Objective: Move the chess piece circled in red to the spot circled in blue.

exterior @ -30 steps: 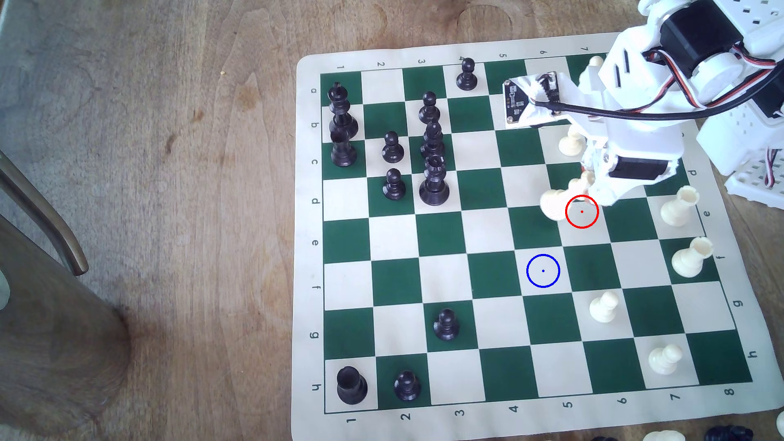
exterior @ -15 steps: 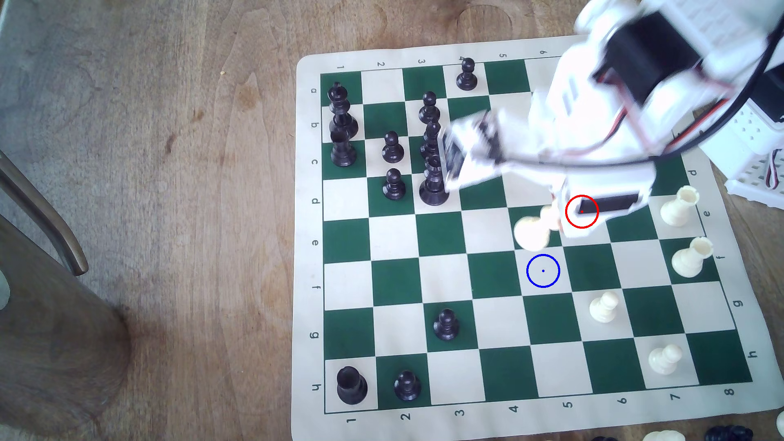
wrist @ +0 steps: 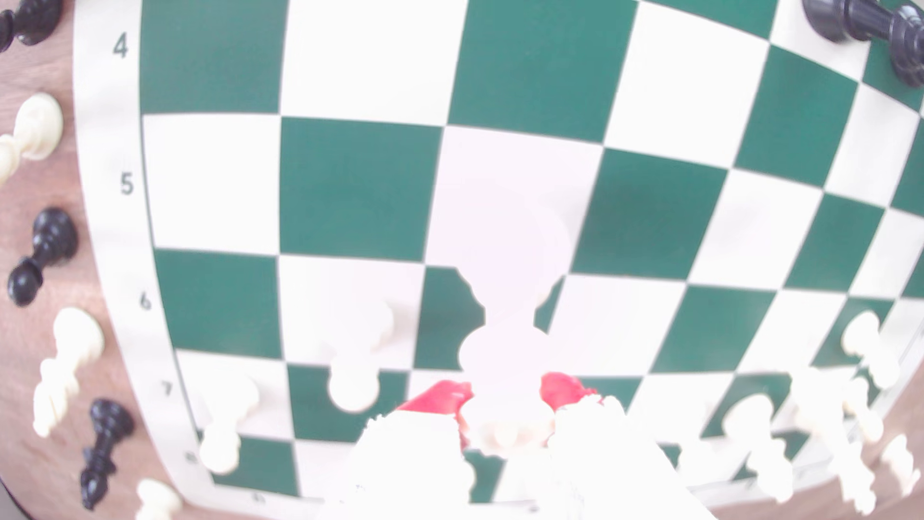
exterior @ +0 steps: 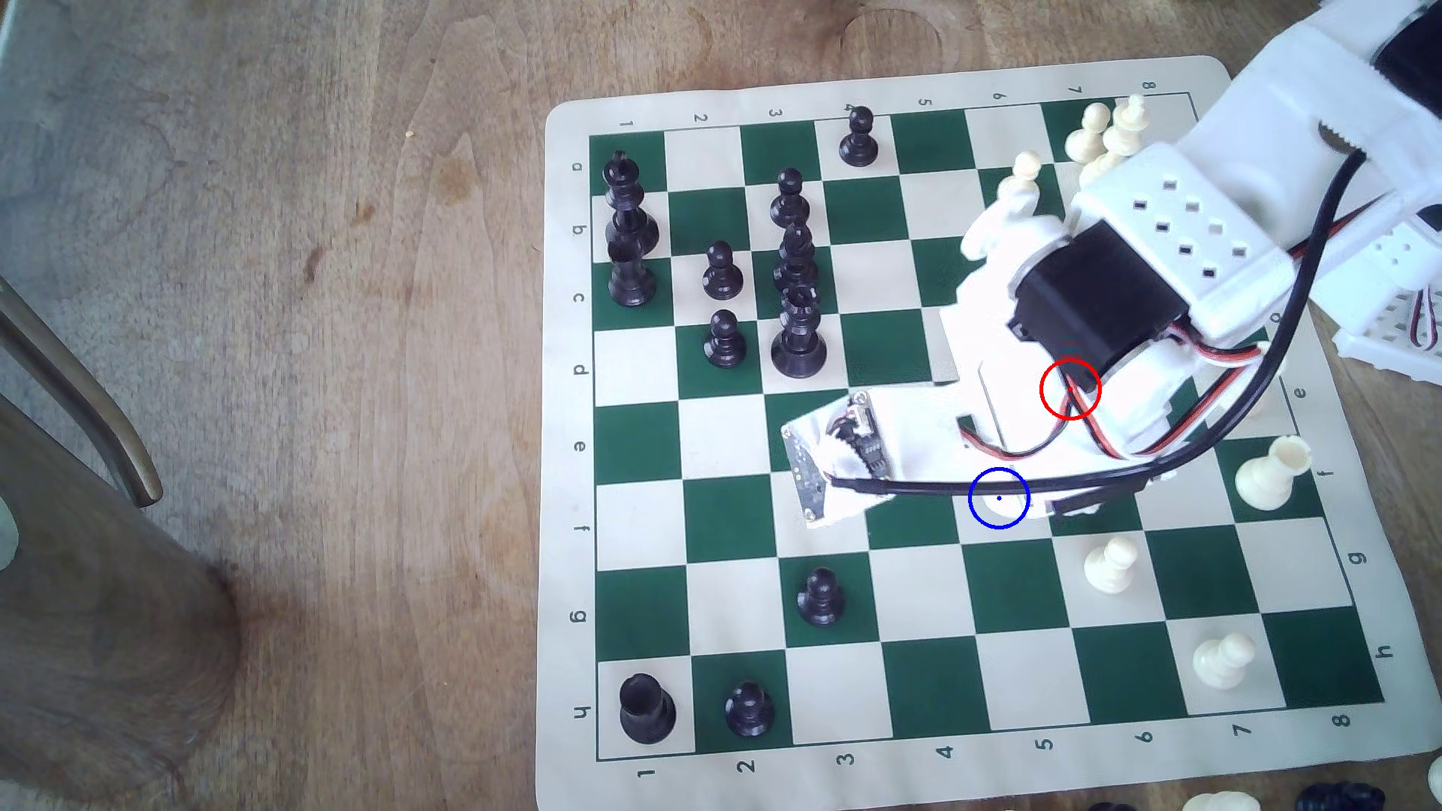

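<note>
"One white arm [exterior: 1155, 257] reaches in from the exterior view's right, low over the chess board [exterior: 921, 624]. Do you see how it bends?"

"Yes. It slants down across the green and cream squares, and its black motor sits near the red ring [exterior: 1070, 388]. A black cable runs along it to the little camera board."

"Where is the tool?"

"In the wrist view the tool [wrist: 510, 400] points at the board. Its two red fingertips [wrist: 442, 397] are close together, one on each side of the white queen [wrist: 507, 300]."

"So it is holding the queen?"

"It looks so. The red tips press the queen's thin neck. The queen is very bright and blurry there, so I cannot see if its base touches the board."

"And the blue ring?"

"The blue ring [exterior: 999, 497] is on a cream square, right under the front of the arm. The black cable crosses the top of it."
</note>
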Robot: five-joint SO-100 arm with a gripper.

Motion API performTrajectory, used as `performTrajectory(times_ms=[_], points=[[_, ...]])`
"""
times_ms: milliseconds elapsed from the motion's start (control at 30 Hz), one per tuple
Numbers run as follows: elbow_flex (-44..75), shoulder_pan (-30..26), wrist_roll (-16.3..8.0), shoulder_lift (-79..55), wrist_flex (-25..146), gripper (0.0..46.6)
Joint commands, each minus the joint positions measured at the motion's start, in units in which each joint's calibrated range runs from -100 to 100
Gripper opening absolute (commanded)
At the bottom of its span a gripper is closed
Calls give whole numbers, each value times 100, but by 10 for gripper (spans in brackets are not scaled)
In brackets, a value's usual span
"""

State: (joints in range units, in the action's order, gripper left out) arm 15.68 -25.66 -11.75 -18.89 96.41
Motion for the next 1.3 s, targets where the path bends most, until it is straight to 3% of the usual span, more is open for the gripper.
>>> performTrajectory(times_ms=[0,933,1000,1133,1267], points=[[417,13,-49,149,-141,3],[-72,36,-24,-29,-321,3],[-81,52,-20,-29,-321,28],[-90,83,-93,-29,-387,132],[-108,83,-127,-29,-452,158]])
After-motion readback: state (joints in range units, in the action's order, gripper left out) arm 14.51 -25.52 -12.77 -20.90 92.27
